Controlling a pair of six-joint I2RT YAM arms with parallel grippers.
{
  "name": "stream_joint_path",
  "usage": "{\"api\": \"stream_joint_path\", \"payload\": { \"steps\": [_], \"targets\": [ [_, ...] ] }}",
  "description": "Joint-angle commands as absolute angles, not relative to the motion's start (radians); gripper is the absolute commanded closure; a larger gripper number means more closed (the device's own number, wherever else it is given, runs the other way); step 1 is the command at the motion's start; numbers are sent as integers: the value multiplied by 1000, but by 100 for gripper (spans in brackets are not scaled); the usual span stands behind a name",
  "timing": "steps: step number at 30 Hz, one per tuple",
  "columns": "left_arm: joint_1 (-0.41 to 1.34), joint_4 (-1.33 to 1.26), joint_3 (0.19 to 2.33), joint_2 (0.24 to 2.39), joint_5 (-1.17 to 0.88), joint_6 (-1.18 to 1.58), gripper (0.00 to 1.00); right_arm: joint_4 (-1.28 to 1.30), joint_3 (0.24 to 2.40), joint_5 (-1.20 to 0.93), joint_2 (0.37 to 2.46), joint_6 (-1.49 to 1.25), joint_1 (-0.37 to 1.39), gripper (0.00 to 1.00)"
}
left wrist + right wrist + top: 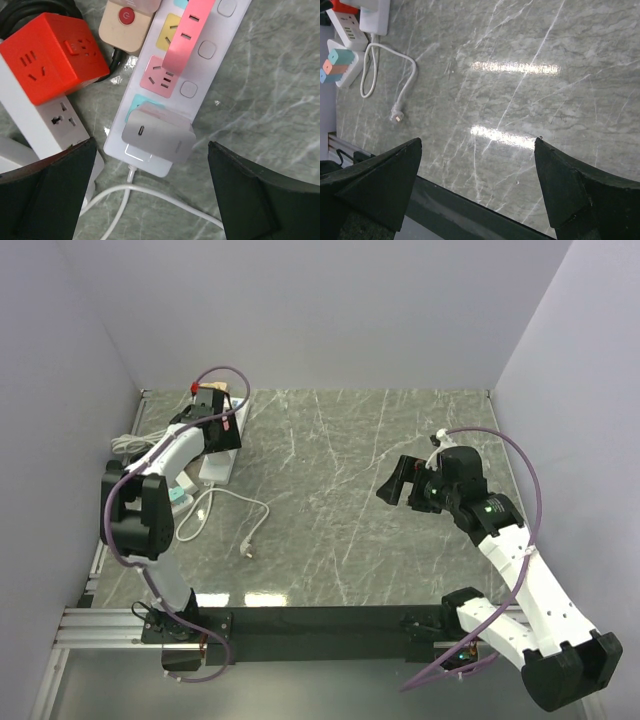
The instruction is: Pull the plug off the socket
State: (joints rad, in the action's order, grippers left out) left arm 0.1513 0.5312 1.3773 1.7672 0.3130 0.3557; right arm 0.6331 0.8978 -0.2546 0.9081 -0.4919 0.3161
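**Polished stone-look surface, mostly smooth plastic lying on it**

In your left wrist view the surface (265,75) looks like polished grey-green marble with white veins, and your right wrist view shows it mirroring the lamps in bright streaks. Toward 12 o'clock the white power strip (220,27) is shiny plastic with pastel socket faces. At centre the adapter (157,134) is satin silver-grey. At 10 o'clock the red cube (52,57) is smooth, low-sheen plastic. At 6 o'clock the white cord (150,196) has a sleek sheath. Your left end effector (151,147) and right end effector (477,142) have matt black, faintly grainy fingers.
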Motion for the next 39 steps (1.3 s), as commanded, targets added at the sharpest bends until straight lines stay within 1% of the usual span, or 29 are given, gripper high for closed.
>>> {"api": "stream_joint_path", "payload": {
  "steps": [1, 6, 9, 10, 12, 13, 15, 16, 18, 19, 21, 22, 24, 25, 27, 28, 30, 33, 34, 36, 39],
  "targets": [
    [155, 491, 1419, 1802, 321, 276, 1, 592, 910, -239, 908, -497, 327, 0],
    [155, 439, 1424, 1853, 261, 227, 1, 594, 911, -230, 911, -495, 328, 0],
    [155, 434, 1437, 1882, 246, 215, 4, 600, 914, -227, 916, -491, 328, 0],
    [155, 430, 1436, 1884, 232, 215, 8, 598, 914, -226, 916, -489, 330, 0],
    [155, 420, 1428, 1881, 210, 215, 11, 600, 916, -216, 910, -489, 330, 0],
    [158, 417, 1418, 1878, 190, 216, 16, 600, 914, -213, 911, -488, 330, 0],
    [163, 416, 1401, 1864, 180, 222, 20, 603, 914, -209, 913, -489, 330, 0],
    [170, 414, 1382, 1859, 172, 227, 26, 601, 914, -209, 913, -491, 330, 0],
    [176, 410, 1344, 1842, 150, 232, 33, 598, 910, -210, 913, -497, 330, 0],
    [187, 399, 1330, 1836, 138, 238, 40, 595, 908, -210, 911, -500, 330, 0],
    [199, 393, 1296, 1816, 118, 248, 46, 594, 904, -210, 907, -505, 327, 0],
    [216, 394, 1289, 1809, 97, 264, 53, 594, 904, -207, 908, -505, 328, 0],
    [242, 400, 1267, 1790, 78, 279, 59, 595, 904, -199, 902, -506, 330, 0],
    [280, 400, 1261, 1783, 75, 296, 61, 595, 902, -193, 902, -506, 328, 0],
    [322, 405, 1246, 1758, 61, 324, 63, 598, 902, -184, 897, -506, 330, 0],
    [363, 406, 1243, 1750, 52, 365, 67, 601, 903, -178, 896, -506, 330, 0],
    [438, 413, 1235, 1735, 26, 412, 70, 603, 902, -164, 894, -509, 328, 0],
    [527, 397, 1215, 1732, 18, 524, 71, 606, 896, -152, 896, -511, 328, 0],
    [585, 396, 1213, 1736, 20, 555, 72, 604, 894, -149, 899, -512, 328, 0],
    [641, 388, 1206, 1761, 38, 650, 72, 612, 891, -137, 905, -517, 328, 0],
    [771, 368, 1227, 1827, 44, 747, 71, 612, 885, -127, 910, -525, 330, 0]
  ]
}}
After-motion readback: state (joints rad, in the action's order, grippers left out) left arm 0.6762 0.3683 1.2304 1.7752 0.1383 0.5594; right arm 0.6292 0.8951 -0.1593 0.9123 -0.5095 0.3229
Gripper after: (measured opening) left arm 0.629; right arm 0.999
